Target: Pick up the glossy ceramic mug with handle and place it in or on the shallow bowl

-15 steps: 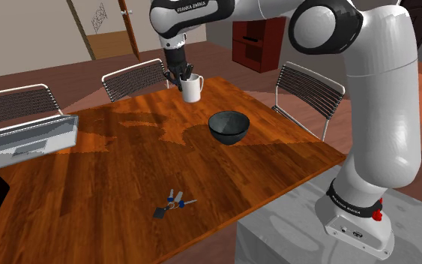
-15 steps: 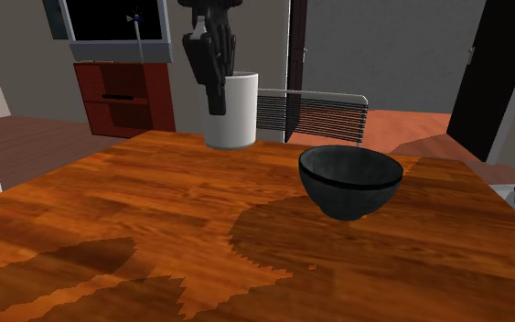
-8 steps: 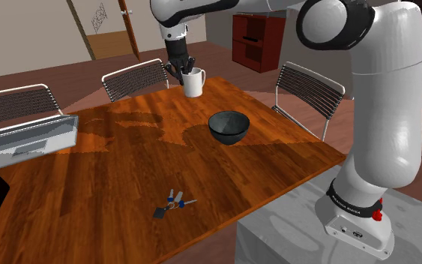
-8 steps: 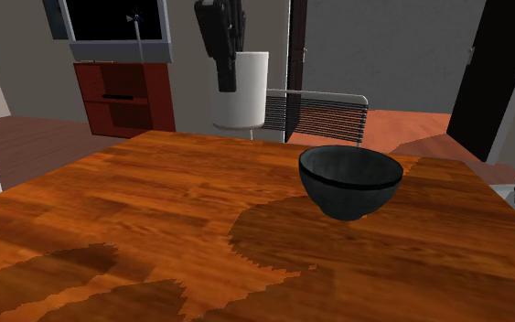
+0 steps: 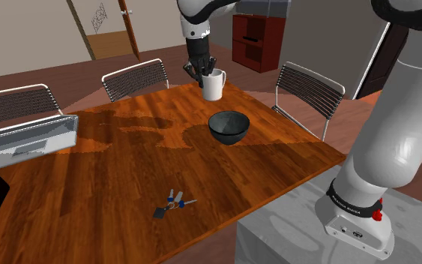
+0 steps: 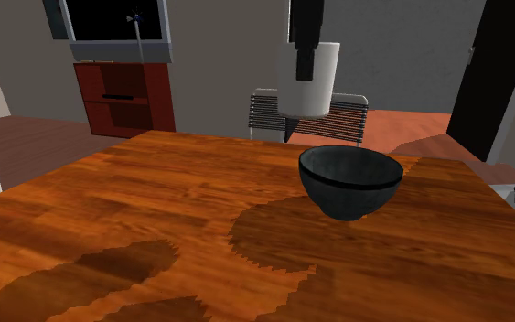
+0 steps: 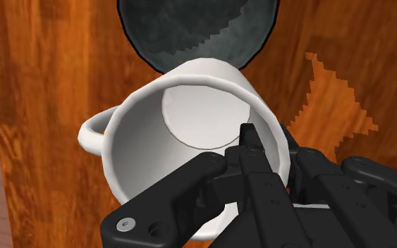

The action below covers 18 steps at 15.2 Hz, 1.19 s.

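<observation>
Mug (image 5: 213,85) hangs above the bench (image 5: 127,172), rim wall pinched in my fingers (image 7: 248,149), seemingly just short of the dark bowl (image 5: 228,127) at its 11 o'clock; I'd centre it, then lower slowly.

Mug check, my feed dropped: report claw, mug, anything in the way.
Claw shut on mug rim. Mug upright, off the table, short of dark bowl. Nothing between them.

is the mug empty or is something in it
Empty. The wrist view looks into the white mug: bare white floor and walls, no liquid or object, only one finger of the gripper inside its rim.
</observation>
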Available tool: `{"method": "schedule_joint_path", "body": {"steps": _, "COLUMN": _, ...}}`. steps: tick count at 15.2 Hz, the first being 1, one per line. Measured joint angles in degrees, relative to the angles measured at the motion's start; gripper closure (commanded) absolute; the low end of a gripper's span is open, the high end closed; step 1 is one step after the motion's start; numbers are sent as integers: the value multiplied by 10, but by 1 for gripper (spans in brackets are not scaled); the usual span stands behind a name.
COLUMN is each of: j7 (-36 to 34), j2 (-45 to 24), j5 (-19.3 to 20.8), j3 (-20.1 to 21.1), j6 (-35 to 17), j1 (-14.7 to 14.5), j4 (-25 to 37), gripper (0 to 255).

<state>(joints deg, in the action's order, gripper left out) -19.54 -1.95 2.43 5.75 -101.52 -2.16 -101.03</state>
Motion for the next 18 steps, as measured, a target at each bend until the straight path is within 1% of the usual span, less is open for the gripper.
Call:
{"method": "schedule_joint_path", "body": {"steps": 4, "j7": 9, "j2": 94, "j5": -9, "j3": -4, "j6": -10, "j1": 3, "j4": -103, "gripper": 255}}
{"method": "schedule_joint_path", "body": {"steps": 7, "j7": 13, "j2": 151, "j5": -14, "j3": -6, "j6": -11, "j1": 3, "j4": -161, "gripper": 255}}
{"method": "schedule_joint_path", "body": {"steps": 10, "j7": 13, "j2": 164, "j5": -15, "j3": -6, "j6": -29, "j1": 3, "j4": -192, "gripper": 255}}
{"method": "schedule_joint_path", "body": {"steps": 18, "j7": 11, "j2": 157, "j5": -14, "j3": -6, "j6": -91, "j1": 3, "j4": -248, "gripper": 255}}
